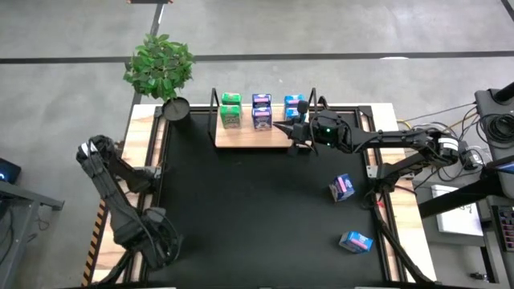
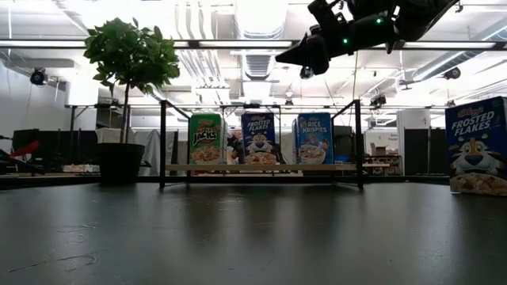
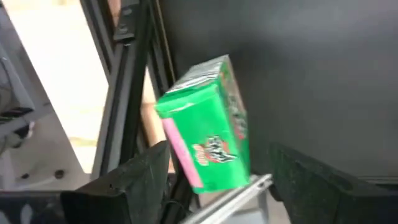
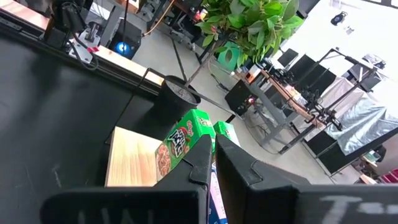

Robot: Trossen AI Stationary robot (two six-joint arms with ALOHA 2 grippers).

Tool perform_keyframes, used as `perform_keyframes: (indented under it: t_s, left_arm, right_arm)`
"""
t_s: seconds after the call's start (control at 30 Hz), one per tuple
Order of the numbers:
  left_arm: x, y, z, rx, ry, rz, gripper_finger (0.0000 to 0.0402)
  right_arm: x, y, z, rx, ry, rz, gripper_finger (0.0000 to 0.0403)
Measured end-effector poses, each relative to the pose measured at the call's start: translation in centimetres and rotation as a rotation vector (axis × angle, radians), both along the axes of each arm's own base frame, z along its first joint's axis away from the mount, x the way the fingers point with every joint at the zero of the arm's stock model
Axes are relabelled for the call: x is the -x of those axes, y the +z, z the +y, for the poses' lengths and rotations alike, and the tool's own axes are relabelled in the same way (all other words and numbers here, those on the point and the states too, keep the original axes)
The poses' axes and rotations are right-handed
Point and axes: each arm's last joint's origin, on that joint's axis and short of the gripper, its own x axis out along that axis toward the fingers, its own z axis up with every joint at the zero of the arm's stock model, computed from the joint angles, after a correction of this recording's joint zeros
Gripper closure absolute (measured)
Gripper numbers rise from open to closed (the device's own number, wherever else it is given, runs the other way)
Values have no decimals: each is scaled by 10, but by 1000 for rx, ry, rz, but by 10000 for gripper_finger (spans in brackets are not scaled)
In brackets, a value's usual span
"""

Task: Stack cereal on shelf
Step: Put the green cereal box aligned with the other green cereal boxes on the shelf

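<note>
Right gripper [image 1: 283,128] hangs above the near right part of the shelf [image 1: 249,138], fingers pressed together, holding nothing; in the right wrist view its closed fingers [image 4: 214,158] point over the wood board toward a green cereal carton [image 4: 182,142] just ahead, with the potted plant [image 4: 249,25] farther beyond. On the shelf past the fingertips: green cartons [image 1: 230,110], blue-purple cartons [image 1: 261,111] in the middle, blue cartons [image 1: 294,106] closest to the gripper; in the low view they read as three boxes standing upright in a row [image 2: 258,138] below the raised gripper [image 2: 305,55]. Two more blue-purple cartons lie on the black table in front of that arm, one nearer [image 1: 341,188], one farther back [image 1: 356,241], well apart from the shelf. Left gripper [image 3: 214,186] sits folded at the table's near left corner [image 1: 161,241], fingers part open, with a green carton [image 3: 208,124] tilted between them; contact with the fingers can't be told.
</note>
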Motion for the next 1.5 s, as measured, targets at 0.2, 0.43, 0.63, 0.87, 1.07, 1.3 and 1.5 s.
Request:
perform_keyframes:
  t_s: [0.2, 0.43, 0.63, 0.87, 1.07, 1.3, 1.5]
  left_arm:
    - [4, -7, -4, -51, -13, 52, 148]
    - [5, -15, -11, -85, -30, 71, 147]
    - [5, -22, -16, -104, -45, 83, 164]
    - [3, -25, -19, -108, -51, 86, 196]
    - [3, -26, -18, -120, -62, 68, 222]
    - [-4, -24, -11, -182, -74, -8, 229]
    - [-39, -15, 19, -381, -288, -241, 230]
  right_arm:
    - [0, -1, 0, -3, 0, 5, 390]
    - [0, -1, 0, -6, 0, 11, 390]
    - [0, -2, 0, -7, 0, 15, 390]
    - [0, -2, 0, -9, 0, 19, 390]
    - [0, -3, 0, -19, -1, 22, 390]
    - [0, -3, 0, -21, -1, 29, 390]
    - [0, -5, 0, -25, -2, 40, 390]
